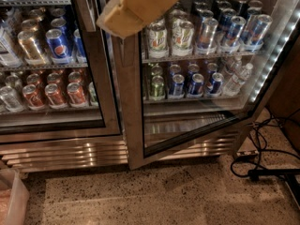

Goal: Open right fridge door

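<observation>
Gripper (139,7) by right fridge door (131,118) edge

Tan, blocky gripper (139,7) at top centre, flat angular faces

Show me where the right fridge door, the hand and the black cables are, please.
right fridge door (131,121): camera view, on the left upright of its steel frame.
hand (138,6): camera view, top centre, on its tan body, before the door.
cables (274,172): camera view, lower right, on the thick black stretch.
</observation>
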Motion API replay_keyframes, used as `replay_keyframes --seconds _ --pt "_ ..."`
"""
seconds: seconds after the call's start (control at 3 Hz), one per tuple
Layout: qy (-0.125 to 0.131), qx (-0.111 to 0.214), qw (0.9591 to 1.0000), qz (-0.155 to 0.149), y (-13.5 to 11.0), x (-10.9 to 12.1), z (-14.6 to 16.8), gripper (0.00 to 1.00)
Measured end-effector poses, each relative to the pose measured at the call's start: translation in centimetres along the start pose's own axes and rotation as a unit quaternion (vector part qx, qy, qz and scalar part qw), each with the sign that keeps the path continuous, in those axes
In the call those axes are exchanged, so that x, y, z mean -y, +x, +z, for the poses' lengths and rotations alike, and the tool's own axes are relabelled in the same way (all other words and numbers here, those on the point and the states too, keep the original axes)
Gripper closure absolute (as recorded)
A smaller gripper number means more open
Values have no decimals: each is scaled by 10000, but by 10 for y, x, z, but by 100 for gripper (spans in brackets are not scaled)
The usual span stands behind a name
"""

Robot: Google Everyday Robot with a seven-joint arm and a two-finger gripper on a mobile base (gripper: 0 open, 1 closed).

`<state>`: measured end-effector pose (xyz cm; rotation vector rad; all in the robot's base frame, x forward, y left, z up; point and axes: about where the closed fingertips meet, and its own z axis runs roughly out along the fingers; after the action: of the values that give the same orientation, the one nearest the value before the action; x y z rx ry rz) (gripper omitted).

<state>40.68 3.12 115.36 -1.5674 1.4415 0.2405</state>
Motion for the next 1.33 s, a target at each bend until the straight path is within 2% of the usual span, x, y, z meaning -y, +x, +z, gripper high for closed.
replay_keyframes --seconds 0.33,0.67,1.33 --pt "0 0 10000 0 0 0 0 4" --pt "0 0 10000 0 0 0 0 0" --pt "0 0 10000 0 0 0 0 0"
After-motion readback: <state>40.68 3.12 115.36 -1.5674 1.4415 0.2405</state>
